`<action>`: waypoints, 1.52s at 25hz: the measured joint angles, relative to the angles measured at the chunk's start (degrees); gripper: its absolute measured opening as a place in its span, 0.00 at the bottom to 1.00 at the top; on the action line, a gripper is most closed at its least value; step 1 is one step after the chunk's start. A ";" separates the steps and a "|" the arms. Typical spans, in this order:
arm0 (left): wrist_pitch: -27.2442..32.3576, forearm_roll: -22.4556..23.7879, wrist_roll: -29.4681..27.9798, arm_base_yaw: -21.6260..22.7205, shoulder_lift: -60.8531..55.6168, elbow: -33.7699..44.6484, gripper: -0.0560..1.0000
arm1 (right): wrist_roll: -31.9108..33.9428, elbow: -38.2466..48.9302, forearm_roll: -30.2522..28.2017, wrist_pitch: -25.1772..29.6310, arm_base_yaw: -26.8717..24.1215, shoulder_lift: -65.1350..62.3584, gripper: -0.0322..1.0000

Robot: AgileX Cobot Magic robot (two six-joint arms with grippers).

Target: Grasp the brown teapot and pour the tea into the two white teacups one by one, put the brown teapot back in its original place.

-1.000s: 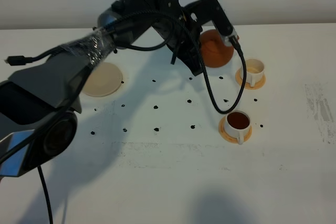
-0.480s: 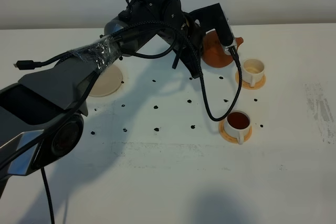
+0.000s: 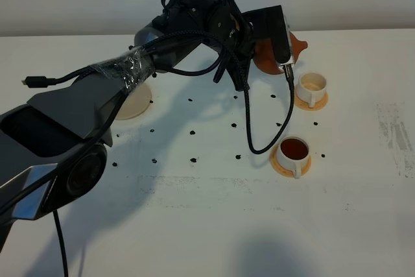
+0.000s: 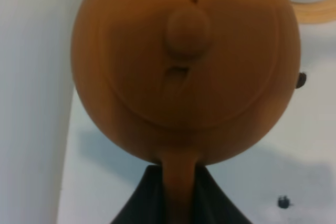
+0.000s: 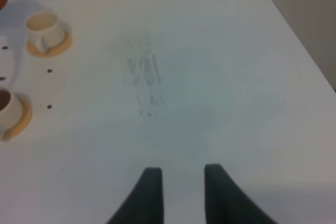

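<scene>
My left gripper (image 3: 280, 55) is shut on the loop handle of the brown teapot (image 3: 264, 61) and holds it above the table at the back, just left of the far white teacup (image 3: 312, 85). In the left wrist view the teapot (image 4: 184, 66) fills the frame, its handle between the jaws of the left gripper (image 4: 178, 199). The far cup holds pale liquid. The near white teacup (image 3: 295, 150) holds dark tea. Both stand on orange coasters. The beige coaster (image 3: 133, 102) lies bare at the left. My right gripper (image 5: 181, 192) is open and empty.
The left arm and its black cable (image 3: 259, 134) stretch across the table's middle, the cable looping down close to the near cup. Small black dots mark the white table (image 3: 214, 225). The right wrist view shows both cups (image 5: 44, 27) far off and a table edge (image 5: 294, 30).
My left gripper has carried the teapot up and to the right, closer to the far cup, with the spout now pointing right, past the back of it. The cups have not moved.
</scene>
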 joint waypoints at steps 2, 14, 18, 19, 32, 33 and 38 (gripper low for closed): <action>-0.26 0.37 1.39 -0.06 0.12 0.00 0.14 | 0.00 0.00 0.00 0.00 0.00 0.00 0.24; -0.88 0.69 10.50 -0.15 1.00 -0.01 0.14 | 0.00 0.00 0.00 0.00 0.00 0.00 0.24; -1.13 0.81 13.38 -0.33 1.01 -0.01 0.14 | 0.00 0.00 0.00 0.00 0.00 0.00 0.24; -1.18 1.04 13.55 -0.40 1.01 -0.01 0.14 | 0.00 0.00 0.00 0.00 0.00 0.00 0.24; -4.47 7.51 13.96 -1.42 1.01 -0.01 0.14 | 0.00 0.00 0.00 0.00 0.00 0.00 0.24; -4.53 8.29 13.96 -1.56 1.01 -0.01 0.14 | 0.00 0.00 0.00 0.00 0.00 0.00 0.24; -4.57 10.64 13.96 -1.75 1.01 -0.01 0.14 | 0.00 0.00 0.00 0.00 0.00 0.00 0.24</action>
